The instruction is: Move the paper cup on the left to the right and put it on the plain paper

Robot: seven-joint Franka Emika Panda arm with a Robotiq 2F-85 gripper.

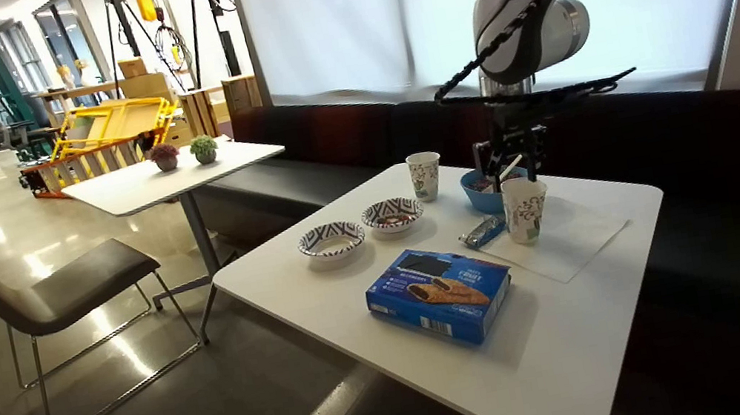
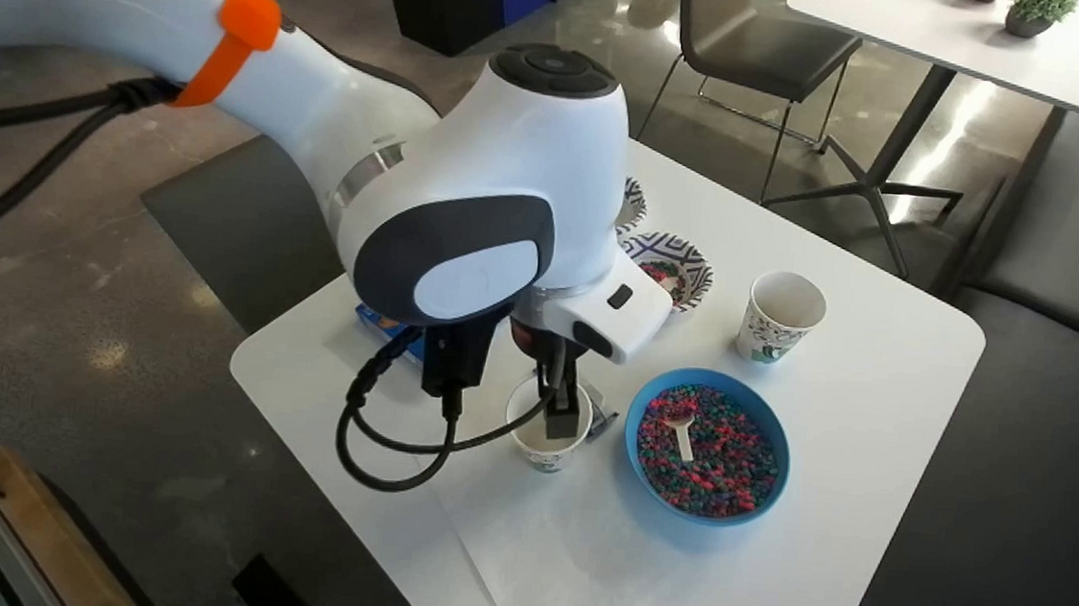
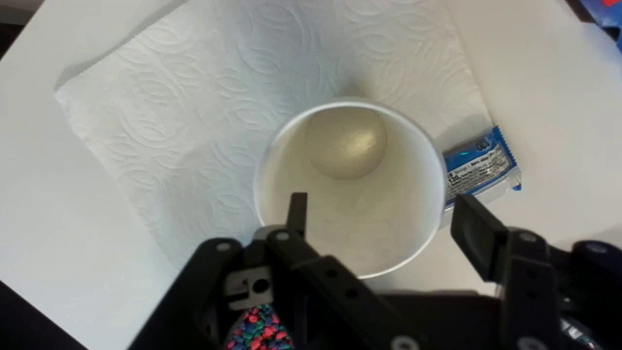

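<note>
A whitish paper cup with greyish marks stands upright on the plain paper, near its edge. The same cup shows in the other exterior view and from above in the wrist view, its inside bare. The sheet is embossed in the wrist view. My gripper is open at this cup's rim. In the wrist view one finger overlaps the cup's mouth and the other is outside it; contact cannot be told. A similar paper cup stands apart at the table's far corner, also seen in an exterior view.
A blue bowl of coloured pebbles with a spoon stands close to the gripper. A snack wrapper lies beside the cup. A blue printed box and two patterned bowls are on the table.
</note>
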